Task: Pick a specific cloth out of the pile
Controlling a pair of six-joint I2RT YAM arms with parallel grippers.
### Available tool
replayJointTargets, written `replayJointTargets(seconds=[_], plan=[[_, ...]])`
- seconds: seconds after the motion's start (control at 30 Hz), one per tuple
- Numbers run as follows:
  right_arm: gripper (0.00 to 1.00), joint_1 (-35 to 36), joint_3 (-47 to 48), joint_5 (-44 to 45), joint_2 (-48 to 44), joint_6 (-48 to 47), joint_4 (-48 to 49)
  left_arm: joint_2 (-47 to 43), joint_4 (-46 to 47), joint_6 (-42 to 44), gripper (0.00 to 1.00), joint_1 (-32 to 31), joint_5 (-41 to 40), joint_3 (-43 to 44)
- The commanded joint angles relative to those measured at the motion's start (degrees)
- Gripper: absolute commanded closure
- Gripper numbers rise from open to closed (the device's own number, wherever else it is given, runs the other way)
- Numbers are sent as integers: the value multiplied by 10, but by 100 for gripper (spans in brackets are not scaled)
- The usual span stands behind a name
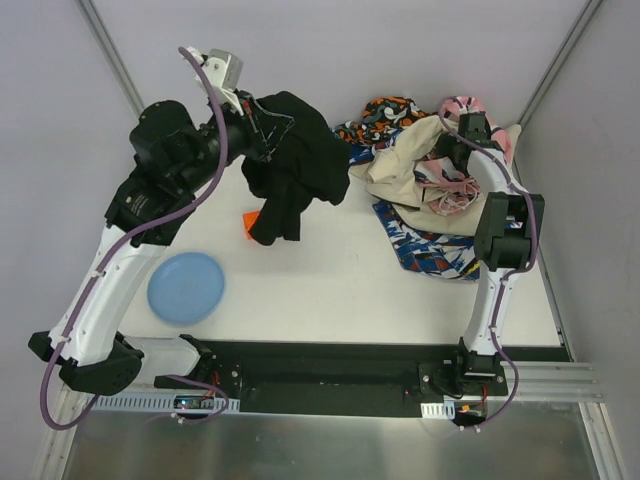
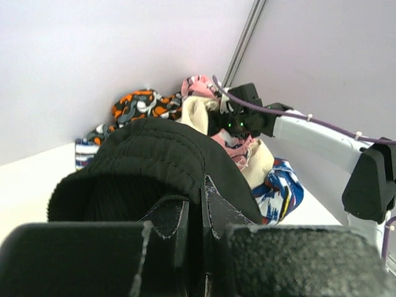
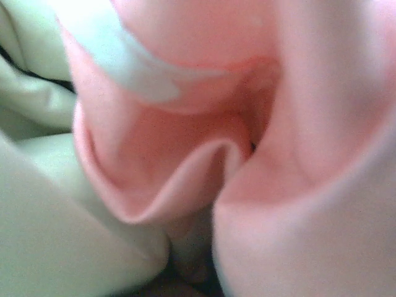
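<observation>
The cloth (image 1: 300, 160) is clamped in the left hand (image 1: 258, 118) and hung with its long axis down toward the bench (image 1: 320, 290), just beside the left edge of the pile (image 1: 420, 170), where the right hand (image 1: 470, 125) is buried, its opening hidden by fabric.

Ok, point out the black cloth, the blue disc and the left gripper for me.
black cloth (image 1: 298, 150), top external view, on the bunched upper fold.
blue disc (image 1: 186, 287), top external view, at its centre.
left gripper (image 2: 198, 213), left wrist view, between its fingertips, shut on the cloth.
</observation>
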Motion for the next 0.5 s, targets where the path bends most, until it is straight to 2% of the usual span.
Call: replayJointTargets(seconds=[0.0, 0.03, 0.17, 0.27, 0.47], plan=[[0, -7, -50, -12, -55, 7, -53, -25, 14, 34, 100, 0, 33, 66], [4, -7, -55, -13, -75, 8, -51, -20, 14, 40, 100, 0, 24, 72], [4, -7, -76, -16, -145, 19, -51, 13, 14, 78, 100, 0, -69, 108], [4, -5, -90, 19, -205, 46, -73, 68, 14, 113, 100, 5, -149, 158], [4, -5, -184, 106, -378, 102, -58, 206, 8, 125, 100, 82, -201, 301]])
